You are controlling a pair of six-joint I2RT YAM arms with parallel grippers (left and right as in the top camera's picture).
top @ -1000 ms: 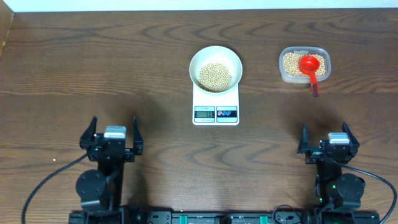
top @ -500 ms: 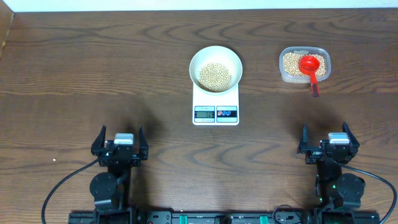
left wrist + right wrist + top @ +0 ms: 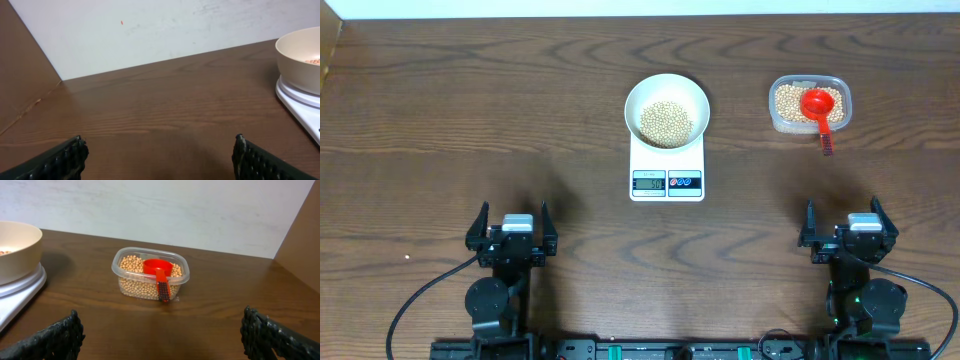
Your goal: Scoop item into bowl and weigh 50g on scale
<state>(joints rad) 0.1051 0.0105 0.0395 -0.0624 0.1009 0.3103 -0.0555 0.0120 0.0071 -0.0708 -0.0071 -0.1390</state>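
The white bowl stands on the white scale at the table's middle and holds a heap of tan beans. The bowl also shows at the right edge of the left wrist view and the left edge of the right wrist view. A clear tub at the back right holds more beans and a red scoop; the tub shows in the right wrist view. My left gripper and right gripper rest open and empty near the front edge.
The scale's display is lit; its digits are too small to read. A white wall runs behind the table. A brown panel stands at the table's left side.
The left arm drew back toward the front edge and a little to the right, then came to rest. The right arm, bowl, scale and tub have not moved.
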